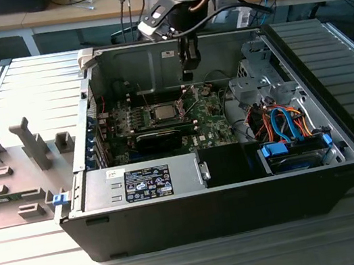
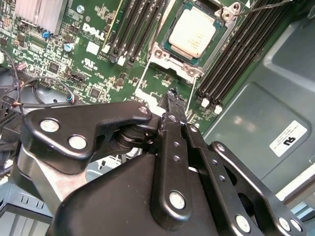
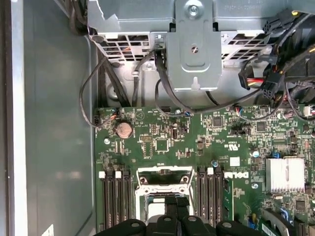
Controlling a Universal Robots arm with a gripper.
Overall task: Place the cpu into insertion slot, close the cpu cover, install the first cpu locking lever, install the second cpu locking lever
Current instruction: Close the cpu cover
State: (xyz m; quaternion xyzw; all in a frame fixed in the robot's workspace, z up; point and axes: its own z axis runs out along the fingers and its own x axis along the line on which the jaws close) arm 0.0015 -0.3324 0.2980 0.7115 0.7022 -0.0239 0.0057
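The cpu, a dull silver square chip, lies flat in the insertion slot on the green board. The silvery cpu cover is swung open and stands up to one side of the chip. Thin wire levers run along the socket's sides; whether they are latched I cannot tell. My gripper hangs above the board just beside the socket, its black fingers pressed together with nothing between them. In the exterior view the gripper hovers inside the open case, above and to the right of the cpu. In the first wrist view the gripper partly covers the insertion slot.
Black memory slots flank the socket on both sides. A grey metal drive bracket with looping black cables stands beyond the board. The case wall is close by. A power supply box and blue cables fill the case's front.
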